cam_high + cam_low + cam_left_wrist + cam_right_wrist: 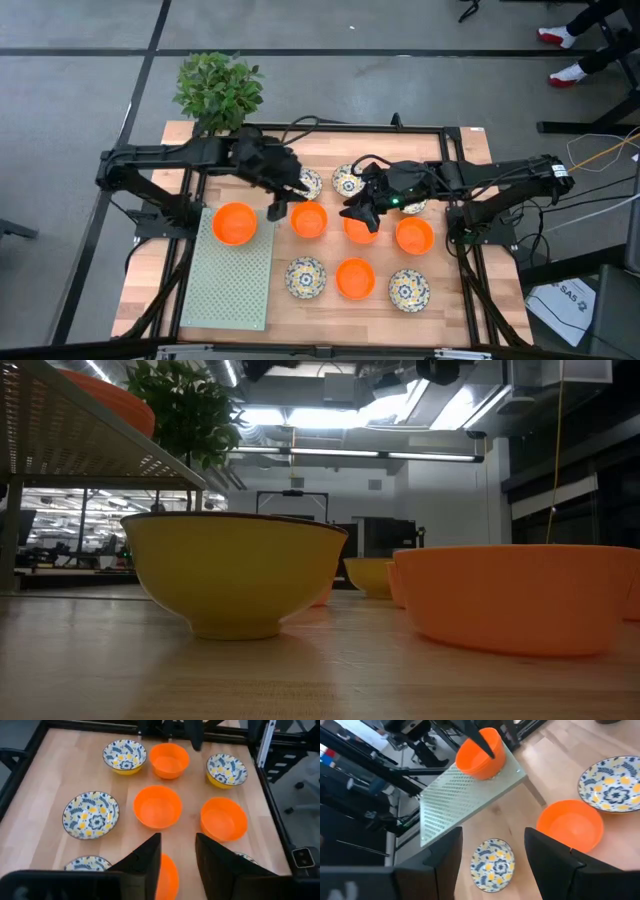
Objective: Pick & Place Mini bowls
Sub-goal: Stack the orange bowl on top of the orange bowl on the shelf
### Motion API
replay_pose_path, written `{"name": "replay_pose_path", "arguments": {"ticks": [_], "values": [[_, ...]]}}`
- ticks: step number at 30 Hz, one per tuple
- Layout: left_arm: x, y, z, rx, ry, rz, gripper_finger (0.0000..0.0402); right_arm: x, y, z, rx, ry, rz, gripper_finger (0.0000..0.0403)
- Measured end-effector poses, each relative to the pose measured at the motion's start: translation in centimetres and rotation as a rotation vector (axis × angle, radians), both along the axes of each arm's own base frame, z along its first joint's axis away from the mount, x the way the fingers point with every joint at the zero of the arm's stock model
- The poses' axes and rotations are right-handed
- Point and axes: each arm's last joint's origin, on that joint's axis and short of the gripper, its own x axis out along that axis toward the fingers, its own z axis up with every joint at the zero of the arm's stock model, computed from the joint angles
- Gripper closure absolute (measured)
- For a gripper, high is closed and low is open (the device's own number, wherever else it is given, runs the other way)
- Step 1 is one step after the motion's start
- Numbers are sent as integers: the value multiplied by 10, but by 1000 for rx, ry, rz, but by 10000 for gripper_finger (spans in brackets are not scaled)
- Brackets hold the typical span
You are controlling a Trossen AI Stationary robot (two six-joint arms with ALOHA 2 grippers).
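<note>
Grippers: my left (277,207) and right (360,215) both gaped empty | small round orange bowls (309,220) and floral-patterned ones (305,277) crowded wooden table (470,310) | pale perforated tray (233,285) bore one orange bowl (234,223).

Your left gripper (277,208) hangs with its fingers apart and empty, arm reaching in from the left, while your right gripper (357,212) points toward it, likewise parted and empty.

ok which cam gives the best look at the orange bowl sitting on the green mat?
Right wrist view: the orange bowl shows large on the green mat, inside and rim visible. The high view has it whole but small, at the mat's far end. The low view catches only a sliver up on the mat. The left wrist view misses it.
</note>
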Motion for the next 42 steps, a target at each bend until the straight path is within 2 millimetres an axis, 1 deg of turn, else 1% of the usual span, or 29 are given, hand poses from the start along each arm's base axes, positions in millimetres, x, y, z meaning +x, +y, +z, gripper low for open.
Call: {"name": "replay_pose_path", "arguments": {"ticks": [2, 8, 12, 16, 21, 25, 28, 32, 35, 37, 40, 42], "values": [[5, 3, 0, 24, 46, -12, 288, -1, 0, -2, -4, 19, 1, 190], [29, 8, 9, 118, 88, -56, 288, -6, -1, -11, 6, 135, -3, 190], [43, 9, 6, 169, 104, -104, 288, -11, 0, -18, -2, 220, -2, 190], [56, 14, -7, 212, 148, -98, 288, -16, -1, -25, -23, 307, -13, 190], [72, 17, -30, 227, 232, -87, 288, -19, -2, -37, -57, 383, -22, 190], [80, 18, -46, 248, 298, -131, 288, -20, -1, -47, -76, 414, -9, 190], [85, 19, -58, 255, 348, -127, 288, -20, -1, -52, -103, 429, 14, 190], [91, 22, -66, 314, 381, -76, 288, -24, 0, -55, -156, 466, 37, 190], [94, 26, -74, 334, 416, -9, 288, -25, 0, -57, -229, 482, 2, 190], [95, 29, -76, 313, 426, 16, 288, -25, -1, -56, -265, 480, -24, 190], [94, 27, -79, 294, 441, 5, 288, -25, -1, -56, -267, 480, -26, 190], [95, 23, -81, 332, 439, -47, 288, -26, 0, -56, -275, 480, -3, 190]]}}
